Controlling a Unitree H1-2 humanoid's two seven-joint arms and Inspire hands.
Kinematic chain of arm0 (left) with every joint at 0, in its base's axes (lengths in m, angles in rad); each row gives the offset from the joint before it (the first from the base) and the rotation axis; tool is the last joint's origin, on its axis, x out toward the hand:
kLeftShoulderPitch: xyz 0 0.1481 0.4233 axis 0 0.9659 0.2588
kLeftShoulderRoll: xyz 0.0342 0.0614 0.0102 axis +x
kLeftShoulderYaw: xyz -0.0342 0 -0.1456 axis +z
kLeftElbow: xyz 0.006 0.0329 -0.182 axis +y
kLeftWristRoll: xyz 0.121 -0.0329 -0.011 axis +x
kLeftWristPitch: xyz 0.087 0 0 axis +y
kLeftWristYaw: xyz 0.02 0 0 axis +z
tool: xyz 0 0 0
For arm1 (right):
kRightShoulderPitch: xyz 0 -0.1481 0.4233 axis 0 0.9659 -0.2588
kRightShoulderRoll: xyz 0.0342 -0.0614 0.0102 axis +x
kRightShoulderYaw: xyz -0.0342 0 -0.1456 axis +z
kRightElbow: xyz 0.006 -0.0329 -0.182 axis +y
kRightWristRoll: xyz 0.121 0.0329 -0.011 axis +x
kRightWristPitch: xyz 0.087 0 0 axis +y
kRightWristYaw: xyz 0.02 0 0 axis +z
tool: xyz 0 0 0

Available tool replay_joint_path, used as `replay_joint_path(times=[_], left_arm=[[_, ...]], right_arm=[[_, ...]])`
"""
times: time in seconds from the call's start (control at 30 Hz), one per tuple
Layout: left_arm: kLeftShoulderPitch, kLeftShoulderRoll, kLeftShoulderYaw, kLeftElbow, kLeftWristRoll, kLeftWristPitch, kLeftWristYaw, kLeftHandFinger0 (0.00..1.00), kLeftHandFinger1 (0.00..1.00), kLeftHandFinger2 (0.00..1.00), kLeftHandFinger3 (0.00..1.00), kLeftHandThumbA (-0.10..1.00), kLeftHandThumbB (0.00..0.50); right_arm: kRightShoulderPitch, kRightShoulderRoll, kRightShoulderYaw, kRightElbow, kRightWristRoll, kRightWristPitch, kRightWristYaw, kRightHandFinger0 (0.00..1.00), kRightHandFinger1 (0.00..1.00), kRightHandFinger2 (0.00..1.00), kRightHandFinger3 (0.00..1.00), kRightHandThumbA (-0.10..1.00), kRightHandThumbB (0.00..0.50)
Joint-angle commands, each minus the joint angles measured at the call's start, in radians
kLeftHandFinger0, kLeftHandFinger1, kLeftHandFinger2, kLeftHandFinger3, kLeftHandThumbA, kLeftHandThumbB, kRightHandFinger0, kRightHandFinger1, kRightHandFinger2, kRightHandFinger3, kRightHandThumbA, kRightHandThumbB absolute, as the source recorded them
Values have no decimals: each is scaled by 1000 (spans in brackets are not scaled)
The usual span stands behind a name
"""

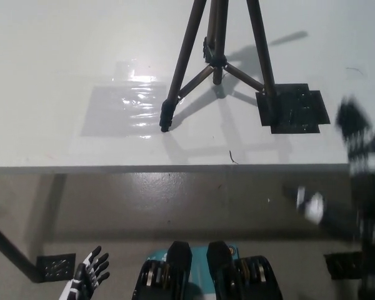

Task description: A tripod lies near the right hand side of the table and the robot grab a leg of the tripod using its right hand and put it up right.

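Observation:
The dark tripod (pixel 215 59) stands upright on the white table (pixel 62 50), legs spread. Its left foot rests at the edge of a shiny clear patch, and its right foot stands on a black mat (pixel 295 110). The tripod's top runs out of the picture. My black right arm (pixel 357 150) is a motion-blurred shape at the right edge, over the table's front corner and well apart from the tripod. Its hand is too blurred to read. My white left hand (pixel 87 276) rests open at the lower left, below the table.
A shiny clear film patch (pixel 122 106) lies on the table left of the tripod. The table's front edge (pixel 175 167) crosses the picture, with grey floor below it. A small dark plate (pixel 53 267) lies on the floor near my left hand.

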Motion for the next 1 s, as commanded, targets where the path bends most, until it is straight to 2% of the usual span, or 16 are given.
replay_joint_path(times=[0.0, 0.07, 0.1, 0.13, 0.2, 0.3, 0.33, 0.4, 0.43, 0.5, 0.53, 0.67, 0.7, 0.8, 0.97], left_arm=[[-13, 15, 7, -27, -13, -89, -25, 1000, 1000, 1000, 1000, 1000, 212], [-31, 17, 8, -27, -14, -82, -25, 1000, 1000, 1000, 1000, 1000, 219], [-26, 18, 8, -28, -16, -87, -27, 1000, 1000, 1000, 1000, 1000, 204], [-25, 16, 8, -28, -15, -97, -29, 1000, 1000, 1000, 1000, 1000, 184], [-25, 14, 8, -34, -20, -100, -31, 1000, 1000, 1000, 1000, 1000, 193], [-43, 19, 8, -53, -13, -85, -31, 1000, 1000, 1000, 1000, 1000, 190], [-61, 16, 10, -58, -9, -81, -25, 1000, 1000, 1000, 1000, 1000, 197], [-99, 15, 14, -67, -12, -59, -19, 1000, 1000, 1000, 1000, 1000, 204], [-113, 13, 16, -72, -13, -50, -15, 1000, 1000, 1000, 1000, 1000, 185], [-122, 17, 18, -70, -14, -50, -18, 1000, 1000, 1000, 1000, 1000, 179], [-134, 19, 20, -68, -15, -46, -18, 1000, 1000, 1000, 1000, 1000, 193], [-131, 15, 21, -76, 7, -25, -8, 1000, 1000, 1000, 1000, 1000, 200], [-133, 13, 20, -76, 4, -23, -10, 1000, 1000, 1000, 1000, 1000, 179], [-145, 11, 22, -76, 7, -10, -5, 1000, 1000, 1000, 1000, 1000, 165], [-143, 7, 28, -84, 14, 12, 4, 1000, 1000, 1000, 1000, 1000, 126]], right_arm=[[151, 2, 80, -26, 19, -288, 40, 1000, 1000, 1000, 1000, 1000, 316], [120, 19, 59, 103, 21, -231, 20, 1000, 1000, 1000, 1000, 1000, 399], [120, 24, 57, 135, 11, -216, 14, 1000, 1000, 1000, 1000, 1000, 410], [105, 28, 48, 208, -16, -231, 0, 1000, 1000, 1000, 1000, 1000, 394], [78, 26, 45, 324, -43, -258, -7, 1000, 1000, 1000, 1000, 1000, 370], [21, 26, 38, 485, -60, -279, -18, 1000, 1000, 1000, 1000, 1000, 361], [-9, 26, 28, 540, -43, -265, -17, 1000, 1000, 1000, 1000, 1000, 392], [-57, 26, 15, 587, -12, -239, -11, 1000, 1000, 1000, 1000, 1000, 422], [-71, 24, 9, 591, -19, -210, -16, 1000, 1000, 1000, 1000, 1000, 420], [-84, 18, 4, 600, -13, -189, -9, 1000, 1000, 1000, 1000, 1000, 377], [-99, 18, 0, 610, -4, -187, -6, 1000, 1000, 1000, 1000, 1000, 343], [-101, 16, -5, 621, 44, -174, 23, 1000, 1000, 1000, 1000, 1000, 288], [-101, 19, -8, 621, 59, -169, 27, 1000, 1000, 1000, 1000, 1000, 295], [-106, 22, -11, 623, 62, -164, 23, 1000, 1000, 1000, 1000, 1000, 322], [-105, 20, -8, 613, 57, -147, 27, 1000, 1000, 1000, 1000, 1000, 324]])
